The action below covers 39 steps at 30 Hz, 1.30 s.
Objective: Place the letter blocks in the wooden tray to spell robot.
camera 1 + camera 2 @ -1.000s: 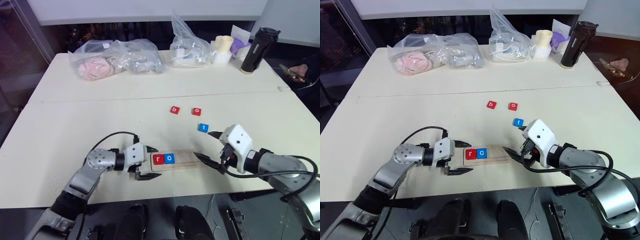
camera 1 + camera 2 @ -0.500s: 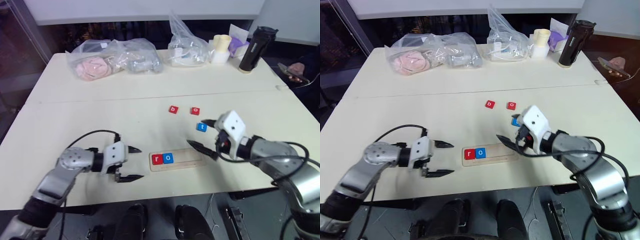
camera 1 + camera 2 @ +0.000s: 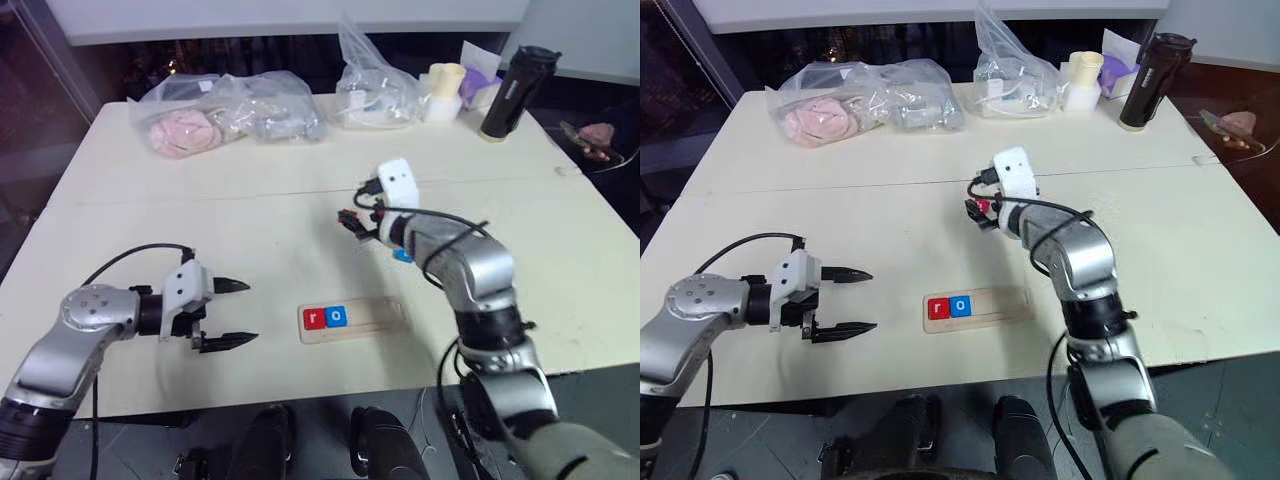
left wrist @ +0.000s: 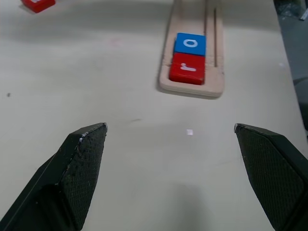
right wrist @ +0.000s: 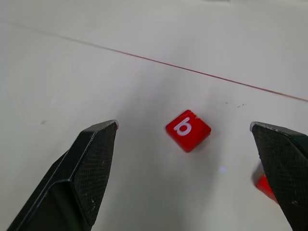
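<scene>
Reaching far, the right claw [image 5: 185, 173] has advanced from beside the wooden tray [image 3: 352, 320] to the red b block [image 5: 188, 130], fingers spread, empty. Left claw [image 3: 230, 313] has retreated leftward, released. Third letter's pickup looks imminent.

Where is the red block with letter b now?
The red b block lies on the table, between the open right hand's fingers, beyond the wooden tray.

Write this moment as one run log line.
tray: r, o placed | right gripper: open over b block | left gripper: open, empty
</scene>
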Motion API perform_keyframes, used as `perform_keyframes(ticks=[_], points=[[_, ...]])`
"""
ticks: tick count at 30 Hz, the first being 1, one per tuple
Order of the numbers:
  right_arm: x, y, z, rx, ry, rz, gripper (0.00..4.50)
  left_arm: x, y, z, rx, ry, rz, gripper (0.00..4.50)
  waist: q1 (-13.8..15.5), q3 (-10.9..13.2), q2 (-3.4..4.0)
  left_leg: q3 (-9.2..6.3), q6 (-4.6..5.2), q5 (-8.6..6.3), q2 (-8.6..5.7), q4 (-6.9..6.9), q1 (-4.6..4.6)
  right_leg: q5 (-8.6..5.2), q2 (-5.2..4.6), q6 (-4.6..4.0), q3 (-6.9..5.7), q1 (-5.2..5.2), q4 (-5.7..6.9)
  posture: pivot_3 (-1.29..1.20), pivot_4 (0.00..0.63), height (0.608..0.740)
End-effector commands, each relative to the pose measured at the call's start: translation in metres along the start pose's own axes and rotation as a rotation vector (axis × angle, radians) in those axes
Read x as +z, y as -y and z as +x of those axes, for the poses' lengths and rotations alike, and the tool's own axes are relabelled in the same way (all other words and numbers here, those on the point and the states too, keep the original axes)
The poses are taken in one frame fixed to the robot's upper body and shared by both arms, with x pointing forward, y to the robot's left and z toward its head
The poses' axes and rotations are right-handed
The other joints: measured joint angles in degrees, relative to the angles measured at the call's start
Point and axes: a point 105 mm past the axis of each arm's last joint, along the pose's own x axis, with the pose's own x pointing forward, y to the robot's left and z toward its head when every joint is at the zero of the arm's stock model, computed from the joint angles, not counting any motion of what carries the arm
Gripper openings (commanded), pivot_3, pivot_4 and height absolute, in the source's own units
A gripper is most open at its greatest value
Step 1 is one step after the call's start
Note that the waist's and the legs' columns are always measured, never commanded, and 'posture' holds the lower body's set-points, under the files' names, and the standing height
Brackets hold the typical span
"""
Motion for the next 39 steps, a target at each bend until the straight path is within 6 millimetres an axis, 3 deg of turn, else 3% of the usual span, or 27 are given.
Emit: perform_keyframes(ticks=[1,8,16,25,35,39], points=[[0.01,0.001,0.008,-0.077,-0.017,0.085,4.5,0.005,-0.001,-0.001,0.022,0.018,0.042,4.45,-0.27,0.0,0.0,-0.01,-0.01,0.01,0.01,0.01,0.03,0.0,0.01,-0.01,0.0,0.01,0.03,0.0,0.15,0.74],[0.008,-0.032,0.035,-0.109,-0.104,0.159,4.5,0.003,-0.006,-0.001,0.037,0.017,0.049,4.45,-0.76,0.0,0.01,0.02,-0.01,0.1,0.04,0.02,0.12,0.06,0.27,-0.05,-0.01,0.0,0.16,0.0,0.15,0.74],[-0.009,-0.026,0.059,-0.294,-0.183,0.103,4.5,0.009,-0.002,-0.001,0.055,0.024,0.055,4.45,-0.7,0.01,0.02,0.06,-0.01,0.1,0.05,0.03,0.12,0.07,0.31,-0.04,0.01,0.0,0.16,0.0,0.15,0.74],[-0.027,-0.037,0.07,-0.301,-0.261,0.189,4.5,0.014,0.002,0.001,0.079,0.021,0.054,4.45,-2.03,0.0,0.01,0.05,-0.02,0.12,0.07,0.01,0.2,0.08,0.35,-0.02,0.01,0.05,0.22,0.0,0.15,0.74],[-0.026,-0.046,0.074,-0.334,-0.288,0.259,4.5,0.018,0.001,0.004,0.094,0.022,0.056,4.45,-2.07,0.0,0.01,0.06,-0.02,0.12,0.08,-0.01,0.38,0.07,0.36,-0.03,0.03,0.19,0.21,0.0,0.15,0.74],[-0.026,-0.046,0.075,-0.337,-0.287,0.278,2.73,0.019,0.002,0.006,0.094,0.026,0.056,4.5,-2.34,0.0,0.0,0.06,-0.02,0.12,0.09,-0.01,0.4,0.07,0.37,-0.03,0.04,0.19,0.22,0.0,0.15,0.74]])
